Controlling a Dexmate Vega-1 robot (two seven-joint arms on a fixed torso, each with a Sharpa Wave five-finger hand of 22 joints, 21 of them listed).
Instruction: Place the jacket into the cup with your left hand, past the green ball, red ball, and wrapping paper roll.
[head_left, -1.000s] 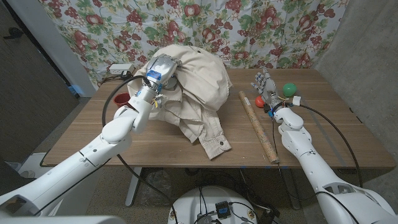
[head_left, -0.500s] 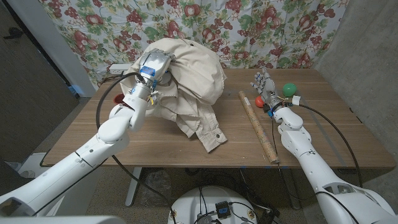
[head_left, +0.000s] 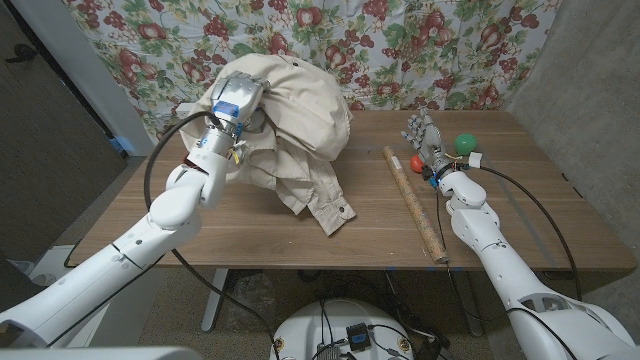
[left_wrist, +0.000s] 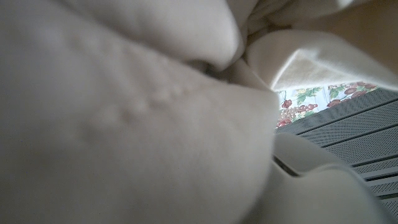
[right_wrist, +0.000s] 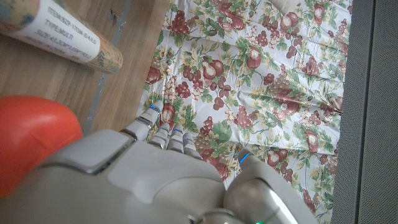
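My left hand (head_left: 238, 98) grips the cream jacket (head_left: 300, 105) by a bunched fold and holds it above the table's back left. A sleeve hangs down and its cuff (head_left: 335, 214) touches the wood. Cream jacket fabric (left_wrist: 124, 124) presses close around the left wrist camera. The wrapping paper roll (head_left: 415, 205) lies lengthwise right of the jacket. The red ball (head_left: 416, 162) and green ball (head_left: 466, 144) sit behind it at the back right. My right hand (head_left: 425, 135) stands by the red ball (right_wrist: 31, 137), fingers level toward the back, holding nothing. The cup is hidden.
A flowered cloth (head_left: 420, 40) hangs behind the wooden table (head_left: 250, 240). A grey wall (head_left: 590, 90) stands along the table's right side. A black cable (head_left: 520, 190) loops over the wood beside my right arm. The roll's end (right_wrist: 62, 31) lies near my right hand (right_wrist: 155, 180).
My left hand has carried the jacket up and to the left. The hanging sleeve has dragged left across the table with it. The right arm has not moved.
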